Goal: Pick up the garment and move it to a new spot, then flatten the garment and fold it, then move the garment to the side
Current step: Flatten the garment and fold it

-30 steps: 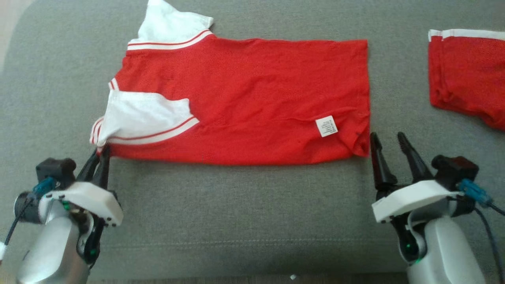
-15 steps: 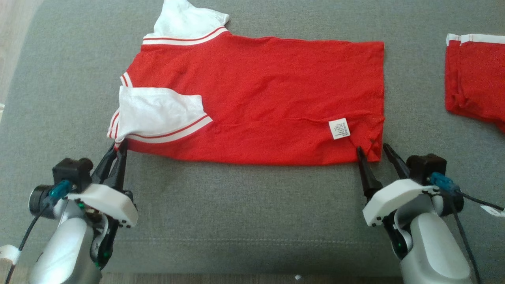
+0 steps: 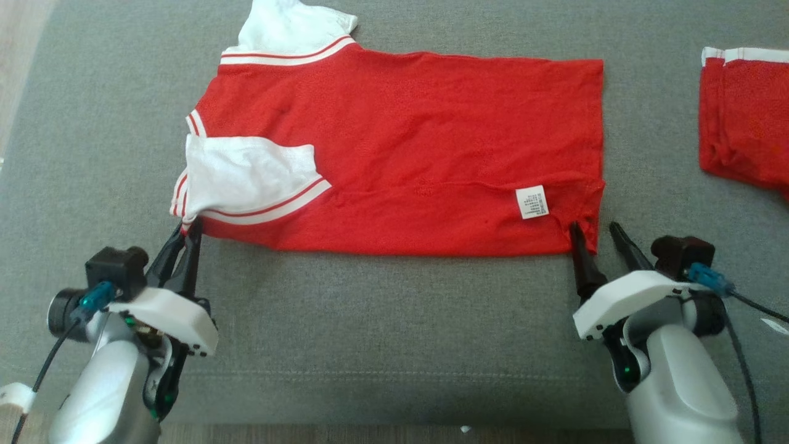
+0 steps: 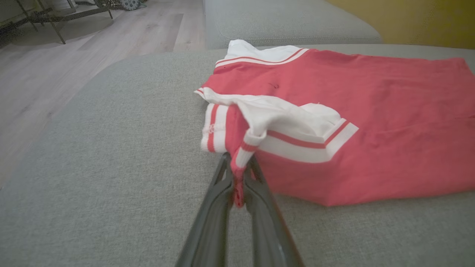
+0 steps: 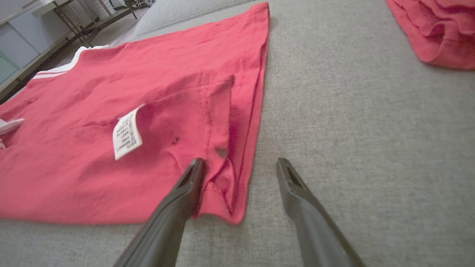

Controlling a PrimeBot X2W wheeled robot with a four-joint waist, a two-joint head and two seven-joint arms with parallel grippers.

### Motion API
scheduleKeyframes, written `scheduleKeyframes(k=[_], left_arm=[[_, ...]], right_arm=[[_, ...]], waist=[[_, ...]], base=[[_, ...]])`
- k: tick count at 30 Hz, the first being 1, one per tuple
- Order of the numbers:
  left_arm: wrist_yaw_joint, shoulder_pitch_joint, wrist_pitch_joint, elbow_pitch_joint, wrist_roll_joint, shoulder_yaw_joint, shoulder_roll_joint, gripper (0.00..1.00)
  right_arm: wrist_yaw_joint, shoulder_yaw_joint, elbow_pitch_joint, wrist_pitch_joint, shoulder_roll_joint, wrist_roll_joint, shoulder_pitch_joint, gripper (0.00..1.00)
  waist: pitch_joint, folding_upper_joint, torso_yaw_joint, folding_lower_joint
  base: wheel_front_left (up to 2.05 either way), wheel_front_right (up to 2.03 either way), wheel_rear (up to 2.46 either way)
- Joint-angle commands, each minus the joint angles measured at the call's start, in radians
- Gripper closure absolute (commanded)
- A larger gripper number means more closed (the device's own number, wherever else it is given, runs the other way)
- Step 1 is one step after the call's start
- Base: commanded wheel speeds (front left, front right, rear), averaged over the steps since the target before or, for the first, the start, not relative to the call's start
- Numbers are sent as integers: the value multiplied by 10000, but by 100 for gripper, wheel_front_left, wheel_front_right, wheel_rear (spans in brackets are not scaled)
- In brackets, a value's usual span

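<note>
Red garment [image 3: 400, 142] — hem corner at right gripper [image 3: 594, 226]

Red garment [image 3: 400, 142] with white sleeves lies folded flat on grey cushion [image 3: 370, 320].

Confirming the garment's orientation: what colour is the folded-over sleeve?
White sleeve with a red stripe where it joins the red body; clearest in the left wrist view.

Second red piece [image 3: 743, 117] runs off the right edge, so no idea what kind of garment it actually is. Far sleeve [image 3: 290, 24] gets clipped at the top. Label [image 3: 532, 202] print is way too tiny to read. Shirt [image 3: 400, 142] corner vanishes between the left tool's [image 3: 190, 228] pinched fingers.
</note>
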Motion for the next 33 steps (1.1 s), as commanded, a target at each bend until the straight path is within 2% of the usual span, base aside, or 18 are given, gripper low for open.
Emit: scheduleKeyframes(k=[1,6,7,8,9,13,21,27,33], left_arm=[[80,-284,-110,-279,-49,314,300,100],[87,-363,-110,-272,-67,260,305,100],[91,-376,-111,-272,-68,251,306,100],[96,-382,-111,-270,-69,244,309,100],[102,-383,-112,-269,-69,238,313,100],[141,-280,-117,-249,-36,188,365,100],[116,33,-122,-253,163,-52,539,100],[-64,595,131,-267,245,-376,850,100],[-160,1370,452,-699,252,-632,1211,100]], right_arm=[[62,368,-51,-77,74,270,-341,0],[62,858,388,-74,74,982,-601,0],[62,1039,451,-44,74,1169,-636,29],[62,1206,504,-24,74,1343,-670,87],[62,1362,544,-26,74,1498,-697,100],[62,1554,771,-115,74,1787,-772,100],[62,1152,816,47,63,1268,-456,100],[62,1394,95,1155,-313,1628,289,100],[62,1818,-1348,2562,-1086,2355,1378,100]], waist=[[34,0,1,0],[90,0,32,0],[92,0,37,0],[90,0,38,0],[82,0,37,0],[-93,0,-29,0],[-539,0,-157,0],[-1024,0,-188,0],[-1571,0,-167,0]], base=[[0,0,0],[0,0,0],[0,0,0],[0,0,0],[0,0,0],[0,0,0],[0,0,0],[0,0,0],[0,0,0]])
